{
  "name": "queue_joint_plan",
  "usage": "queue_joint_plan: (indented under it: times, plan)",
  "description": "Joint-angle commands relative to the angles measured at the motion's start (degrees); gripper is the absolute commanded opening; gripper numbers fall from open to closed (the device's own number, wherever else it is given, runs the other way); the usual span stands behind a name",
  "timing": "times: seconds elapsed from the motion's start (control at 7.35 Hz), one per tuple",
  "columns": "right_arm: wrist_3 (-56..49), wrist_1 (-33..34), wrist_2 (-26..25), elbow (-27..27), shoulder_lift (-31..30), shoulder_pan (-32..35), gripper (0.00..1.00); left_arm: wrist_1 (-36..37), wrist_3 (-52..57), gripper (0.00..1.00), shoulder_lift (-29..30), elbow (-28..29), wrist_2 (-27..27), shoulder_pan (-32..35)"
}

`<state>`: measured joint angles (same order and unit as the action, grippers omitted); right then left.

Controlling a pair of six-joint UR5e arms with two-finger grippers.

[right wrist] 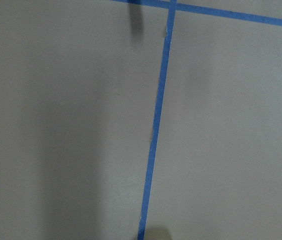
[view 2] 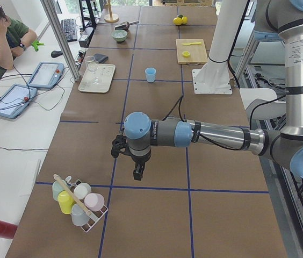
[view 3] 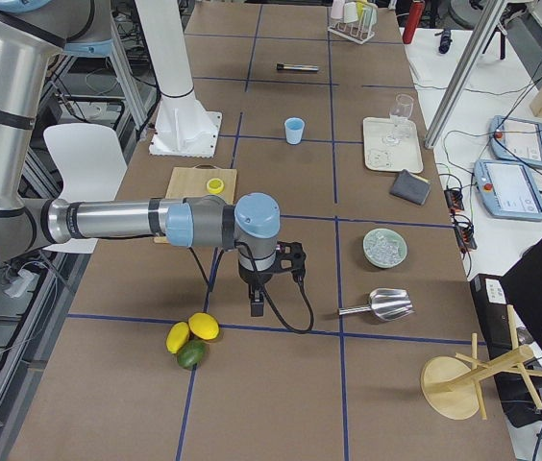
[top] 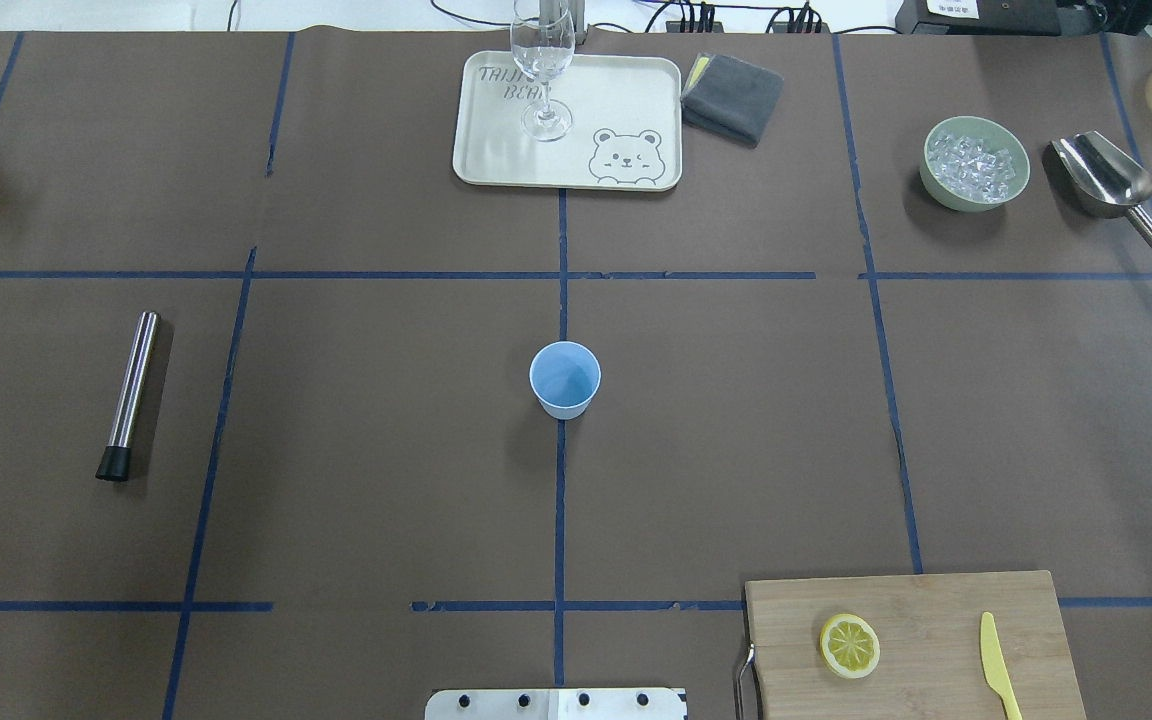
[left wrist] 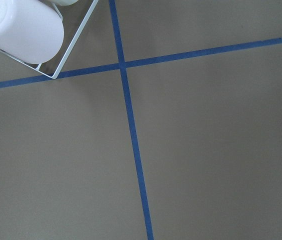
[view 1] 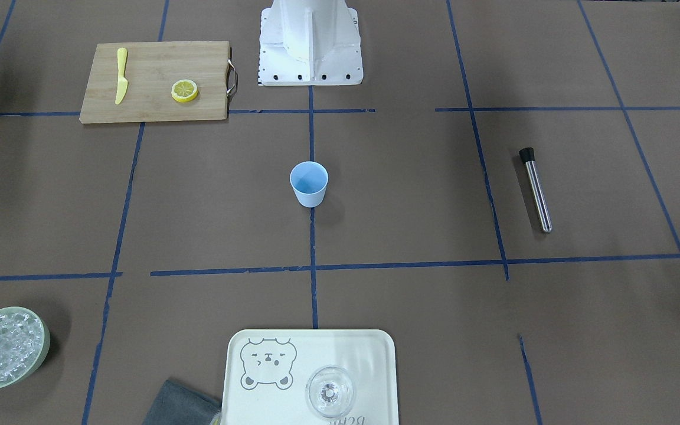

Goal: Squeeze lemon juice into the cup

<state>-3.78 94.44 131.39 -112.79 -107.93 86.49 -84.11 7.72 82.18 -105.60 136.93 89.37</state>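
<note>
On the wooden cutting board (top: 936, 600), at the near right-hand corner of the desk (top: 386, 480) as the robot has it, the lemon (top: 849, 645) lies flat with its pale segmented face up. A yellow plastic knife (top: 999, 665) lies beside it, not touching. The cup (top: 565, 378) stands upright at the middle of the desk on a blue tape line, well apart from the board.

Neither arm is over this working area. The right fingers (view 3: 257, 307) hang pointing down above bare desk toward the right end, near a small heap of whole citrus fruit (view 3: 192, 338). The left fingers (view 2: 137, 173) hang the same way at the opposite end, near a wire rack of cups (view 2: 79, 201). Both show only in the side views, and the wrist cameras give nothing but paper and tape — so I cannot tell whether either pair is apart or together.

The coming move turns on this: the slice lies on the right arm's side, inward from the right fingers toward the desk's middle, roughly on the way to the cup. The left fingers are far off, with the cup between them and the board, so the right arm looks the natural one for the pick. Being round, the slice has no long axis to line up with — but lying flat it offers only a thin rind edge, which is likely the hard part.
</note>
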Motion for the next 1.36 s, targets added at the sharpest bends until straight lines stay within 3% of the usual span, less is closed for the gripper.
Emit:
queue_joint_plan:
  times: [0.0,0.68,1.09,1.22]
  plan:
    - [0.00,0.05,0.09,0.02,-0.09,0.00,1.00,0.00,0.19,1.00,0.00,-0.13,0.00,0.01]
    - [0.53,-0.13,0.87,-1.63,0.18,0.00,1.00,0.00,0.19,1.00,0.09,0.31,0.00,0.01]
    - [0.71,-0.39,0.53,-1.29,5.97,0.00,1.00,-0.09,0.19,1.00,0.18,0.13,0.00,0.01]
    - [1.31,-3.27,0.70,-0.95,6.15,0.09,1.00,-0.09,0.19,1.00,0.18,-0.39,0.00,0.01]
